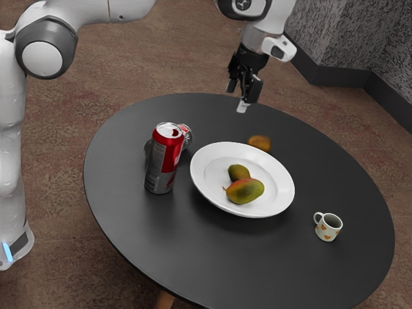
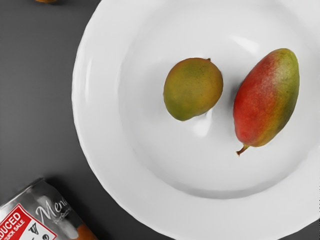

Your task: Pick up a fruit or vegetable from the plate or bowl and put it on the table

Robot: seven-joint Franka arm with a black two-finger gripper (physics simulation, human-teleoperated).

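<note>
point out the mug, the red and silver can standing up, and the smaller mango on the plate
mug point(image 1: 329, 228), exterior view, outer wall
red and silver can point(image 1: 158, 174), exterior view, lower side
smaller mango point(image 2: 192, 90), wrist view, middle of its skin

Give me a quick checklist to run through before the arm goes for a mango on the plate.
1. Mangoes on the plate: ok, a small one and a larger one.
2. Gap between the two mangoes: ok, the wrist view shows them apart.
3. Tool holding no fruit: ok.
4. Standing can not touching the plate: ok.
5. Mug upright: ok.
6. Whether the fruit on the table came from the plate: cannot tell.
</note>
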